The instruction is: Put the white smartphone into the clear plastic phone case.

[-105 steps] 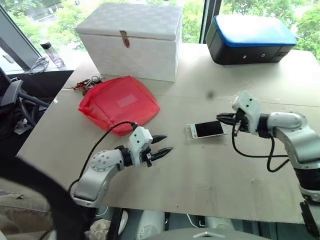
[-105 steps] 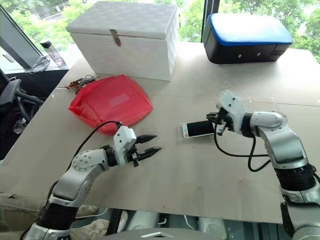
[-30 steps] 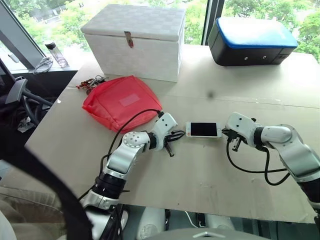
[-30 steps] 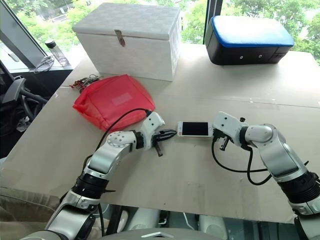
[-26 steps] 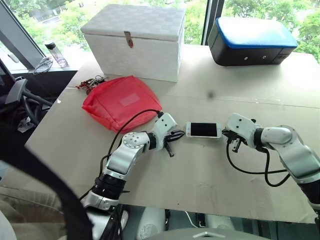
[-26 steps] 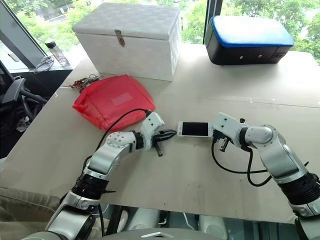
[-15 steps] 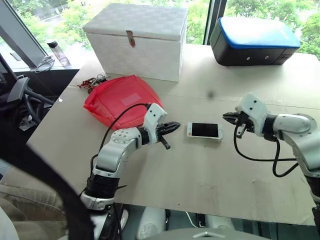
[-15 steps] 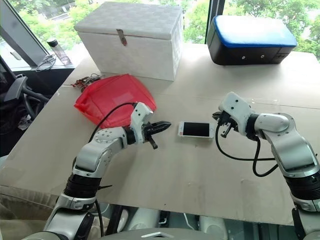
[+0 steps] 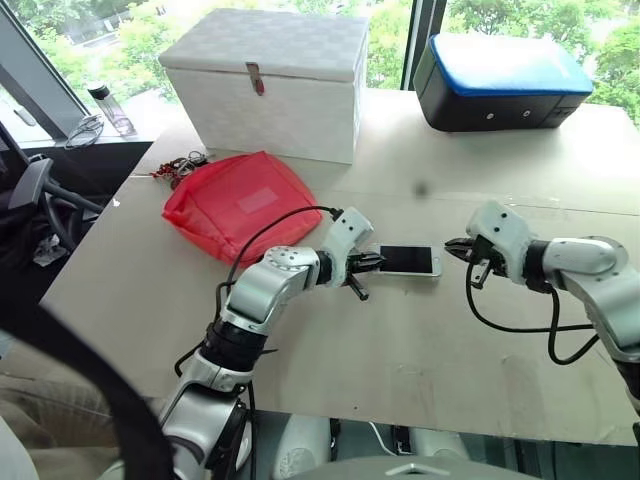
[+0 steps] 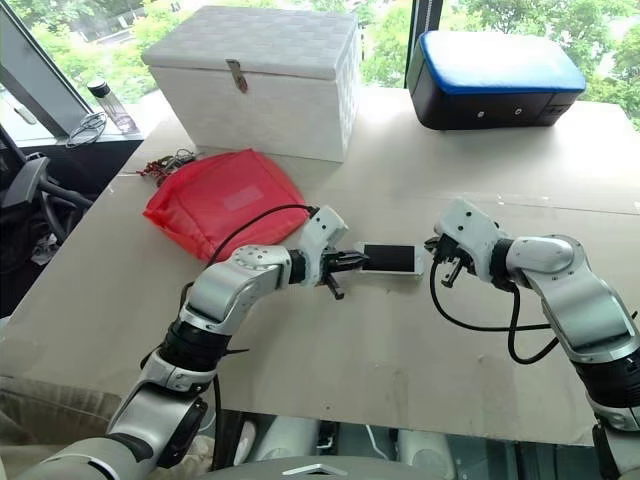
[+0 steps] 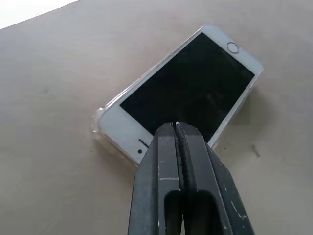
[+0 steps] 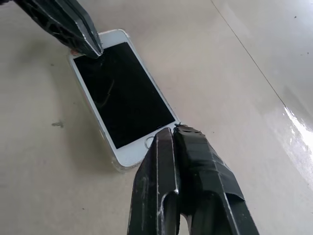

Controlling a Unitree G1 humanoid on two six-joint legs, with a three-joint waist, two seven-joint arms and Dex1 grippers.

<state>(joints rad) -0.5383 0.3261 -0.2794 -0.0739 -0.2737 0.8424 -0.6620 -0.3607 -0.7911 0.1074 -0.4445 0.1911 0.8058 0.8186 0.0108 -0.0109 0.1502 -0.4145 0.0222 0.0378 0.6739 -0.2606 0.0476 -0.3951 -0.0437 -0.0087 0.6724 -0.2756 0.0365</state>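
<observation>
Glossy white smartphone sits inside clear plastic phone case.

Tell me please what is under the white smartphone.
Under the white smartphone lies the clear plastic phone case; its glossy rim shows around the phone's edges. The case's back and the table below are covered.

phone: flat on the bench, mid-way between my hands, seated in the case
my left hand: at the phone's left end
my right hand: just right of the phone
pouch: left, behind the phone
box: behind the pouch
padded case: far right
</observation>
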